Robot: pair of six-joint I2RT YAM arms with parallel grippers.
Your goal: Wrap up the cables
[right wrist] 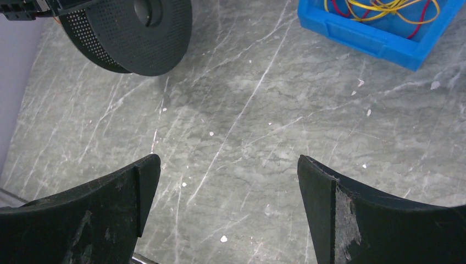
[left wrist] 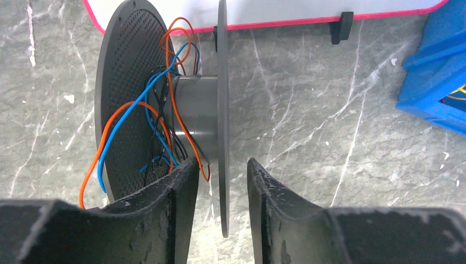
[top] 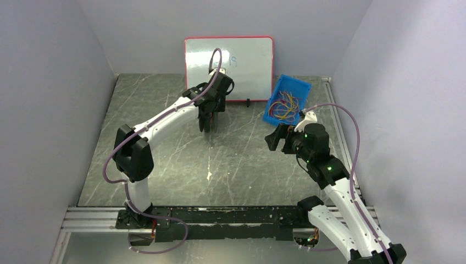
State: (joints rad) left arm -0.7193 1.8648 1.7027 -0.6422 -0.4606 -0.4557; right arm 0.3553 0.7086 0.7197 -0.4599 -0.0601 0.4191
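A dark grey spool (left wrist: 132, 82) stands on edge with orange, blue and black wires (left wrist: 165, 110) loosely looped round its hub. My left gripper (left wrist: 222, 170) is open and straddles the spool's thin right flange (left wrist: 222, 82), with a gap on each side. In the top view the left gripper (top: 207, 126) points down in front of the whiteboard. Yellow and red cables (top: 286, 105) lie tangled in a blue bin (top: 273, 117). My right gripper (top: 273, 137) is open and empty just in front of the bin. It hovers over bare table in the right wrist view (right wrist: 229, 165).
A red-framed whiteboard (top: 242, 60) leans on the back wall behind the spool. The blue bin (right wrist: 373, 41) sits at the back right, near the right wall. The spool (right wrist: 132, 33) shows at the top left of the right wrist view.
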